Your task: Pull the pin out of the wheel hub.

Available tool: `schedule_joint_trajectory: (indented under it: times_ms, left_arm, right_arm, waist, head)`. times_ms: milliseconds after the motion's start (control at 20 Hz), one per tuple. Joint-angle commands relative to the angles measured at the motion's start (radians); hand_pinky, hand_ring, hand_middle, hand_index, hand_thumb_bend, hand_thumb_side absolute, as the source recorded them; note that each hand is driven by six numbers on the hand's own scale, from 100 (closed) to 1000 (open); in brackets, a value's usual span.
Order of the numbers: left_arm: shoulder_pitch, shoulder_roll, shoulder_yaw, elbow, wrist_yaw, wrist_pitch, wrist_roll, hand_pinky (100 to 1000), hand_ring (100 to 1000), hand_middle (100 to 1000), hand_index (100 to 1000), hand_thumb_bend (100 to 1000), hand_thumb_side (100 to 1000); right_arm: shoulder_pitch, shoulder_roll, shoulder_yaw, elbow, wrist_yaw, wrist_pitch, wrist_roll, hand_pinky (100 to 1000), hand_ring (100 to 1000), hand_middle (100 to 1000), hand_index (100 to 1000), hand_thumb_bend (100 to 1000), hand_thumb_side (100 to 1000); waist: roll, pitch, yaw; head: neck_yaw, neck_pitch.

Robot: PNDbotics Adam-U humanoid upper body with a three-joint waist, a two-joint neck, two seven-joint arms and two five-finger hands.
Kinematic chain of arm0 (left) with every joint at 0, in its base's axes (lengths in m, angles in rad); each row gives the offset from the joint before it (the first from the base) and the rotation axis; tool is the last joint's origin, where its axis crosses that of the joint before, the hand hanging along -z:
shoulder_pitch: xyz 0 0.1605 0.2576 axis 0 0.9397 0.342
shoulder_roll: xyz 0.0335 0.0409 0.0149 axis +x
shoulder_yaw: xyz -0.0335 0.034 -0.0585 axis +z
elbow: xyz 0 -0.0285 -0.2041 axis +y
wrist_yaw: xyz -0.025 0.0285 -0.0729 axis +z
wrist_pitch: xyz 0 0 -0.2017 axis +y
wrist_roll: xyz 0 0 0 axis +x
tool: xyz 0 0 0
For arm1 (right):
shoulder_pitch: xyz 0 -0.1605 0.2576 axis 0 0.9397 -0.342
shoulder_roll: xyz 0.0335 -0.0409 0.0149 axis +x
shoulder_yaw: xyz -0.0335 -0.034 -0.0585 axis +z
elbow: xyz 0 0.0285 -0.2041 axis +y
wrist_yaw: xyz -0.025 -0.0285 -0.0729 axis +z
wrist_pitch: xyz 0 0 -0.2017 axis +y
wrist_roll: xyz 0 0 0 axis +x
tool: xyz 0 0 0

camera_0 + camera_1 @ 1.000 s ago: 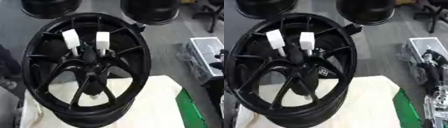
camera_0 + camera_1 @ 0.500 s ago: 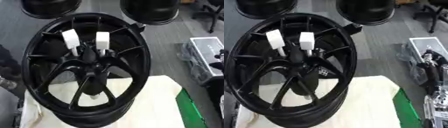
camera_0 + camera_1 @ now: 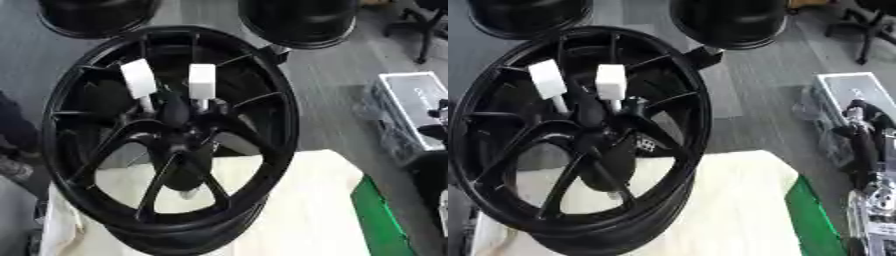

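A black spoked wheel (image 3: 278, 125) lies face up over a cream-covered table (image 3: 306, 210). Two pins with white block handles stick out of the hub (image 3: 179, 132): the left pin (image 3: 138, 79) leans left, the right pin (image 3: 202, 81) stands nearly straight. Neither pin is touched by a hand. My right hand (image 3: 863, 131) shows only as a black and silver shape at the right edge, well away from the wheel. My left hand is out of sight.
The table has a green strip (image 3: 378, 222) along its right side. On the grey floor lie a silver case (image 3: 404, 112) at the right and two black tyres (image 3: 297, 20) at the back. An office chair base (image 3: 427, 22) stands at the top right.
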Motion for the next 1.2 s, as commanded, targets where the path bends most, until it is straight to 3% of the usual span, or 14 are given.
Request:
schedule_joint_trajectory:
  times_ms: [50,200,250,450,550,800,1200]
  left_arm:
    - [-0.011,0.251,-0.065,-0.077,0.06,-0.099,-0.032,501,523,643,701,505,100]
    - [-0.027,0.496,-0.179,-0.062,0.069,-0.214,-0.106,528,544,681,731,643,135]
    - [-0.038,0.556,-0.216,-0.045,0.055,-0.243,-0.13,534,547,686,737,647,147]
    - [-0.133,0.712,-0.383,0.016,-0.038,-0.316,-0.238,578,570,726,772,728,212]
    - [-0.202,0.729,-0.449,0.047,-0.089,-0.324,-0.287,588,573,728,775,755,286]
    - [-0.369,0.695,-0.568,0.093,-0.215,-0.344,-0.36,613,585,741,792,755,344]
    - [-0.499,0.62,-0.655,0.148,-0.413,-0.459,-0.437,655,597,736,791,677,336]
  right_arm:
    - [-0.008,-0.026,-0.001,-0.01,0.009,0.003,-0.001,667,507,617,762,100,670]
    - [-0.007,-0.033,0.002,-0.008,0.013,0.004,0.003,668,507,618,763,100,671]
    - [-0.007,-0.035,0.003,-0.008,0.014,0.004,0.004,668,507,618,763,100,670]
    - [-0.007,-0.048,0.013,-0.007,0.016,0.003,0.014,668,507,618,763,100,670]
    - [-0.006,-0.053,0.017,-0.006,0.017,0.003,0.02,668,507,618,763,100,669]
    - [-0.004,-0.062,0.02,-0.006,0.02,0.004,0.023,668,507,618,763,100,670]
    - [-0.002,-0.069,0.025,-0.005,0.021,0.005,0.029,668,507,619,763,100,673]
  waist:
    - [0.01,-0.017,-0.008]
    - [0.022,-0.022,-0.023]
    - [0.025,-0.023,-0.028]
    - [0.039,-0.029,-0.046]
    - [0.044,-0.03,-0.052]
    - [0.054,-0.033,-0.061]
    - [0.064,-0.038,-0.066]
  head:
    - [-0.005,-0.002]
    - [-0.003,-0.002]
    - [-0.003,-0.002]
    - [0.009,-0.002]
    - [0.013,-0.002]
    - [0.022,-0.002]
    - [0.03,-0.002]
